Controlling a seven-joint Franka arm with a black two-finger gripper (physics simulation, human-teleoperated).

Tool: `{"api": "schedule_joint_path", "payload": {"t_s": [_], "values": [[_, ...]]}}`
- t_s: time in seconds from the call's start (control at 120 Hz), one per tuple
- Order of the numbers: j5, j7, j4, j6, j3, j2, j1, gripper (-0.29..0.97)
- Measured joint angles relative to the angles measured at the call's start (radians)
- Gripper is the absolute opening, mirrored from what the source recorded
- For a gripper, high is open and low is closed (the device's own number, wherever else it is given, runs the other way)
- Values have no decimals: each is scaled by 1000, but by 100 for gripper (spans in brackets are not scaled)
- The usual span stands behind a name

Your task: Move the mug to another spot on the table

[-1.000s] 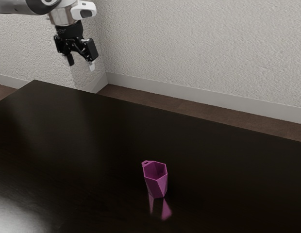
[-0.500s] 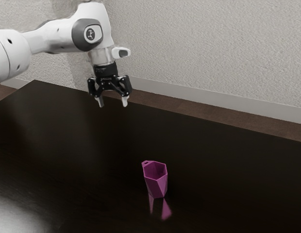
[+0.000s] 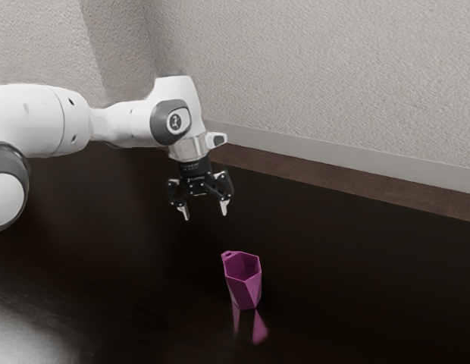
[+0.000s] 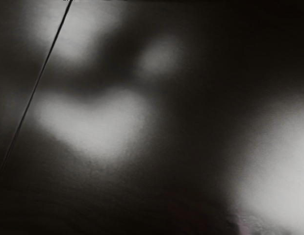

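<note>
A purple faceted mug (image 3: 242,279) stands upright on the dark glossy table (image 3: 106,258), with a small handle loop at its rim on the exterior view's left. My gripper (image 3: 204,210) hangs open above the table, up and to the exterior view's left of the mug, apart from it. Nothing is between its fingers. In the wrist view I look down on the dark table top (image 4: 157,161) with pale reflections and a thin seam line (image 4: 37,88).
A white wall with a pale baseboard (image 3: 356,155) runs behind the table, with a strip of brown floor between them. The table's far edge runs diagonally toward the exterior view's right.
My arm has swung down and toward the exterior view's right, bringing the open gripper from high near the wall to just above and beside the mug. The mug has not moved.
</note>
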Motion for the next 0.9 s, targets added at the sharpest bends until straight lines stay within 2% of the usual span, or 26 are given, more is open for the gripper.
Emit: {"api": "schedule_joint_path", "payload": {"t_s": [0.467,0.767,0.9], "values": [[-3,-137,-54,61,1,23,4,68],[-126,-287,-147,97,1,6,-6,68],[-194,-343,-222,165,1,-12,-19,68]]}}
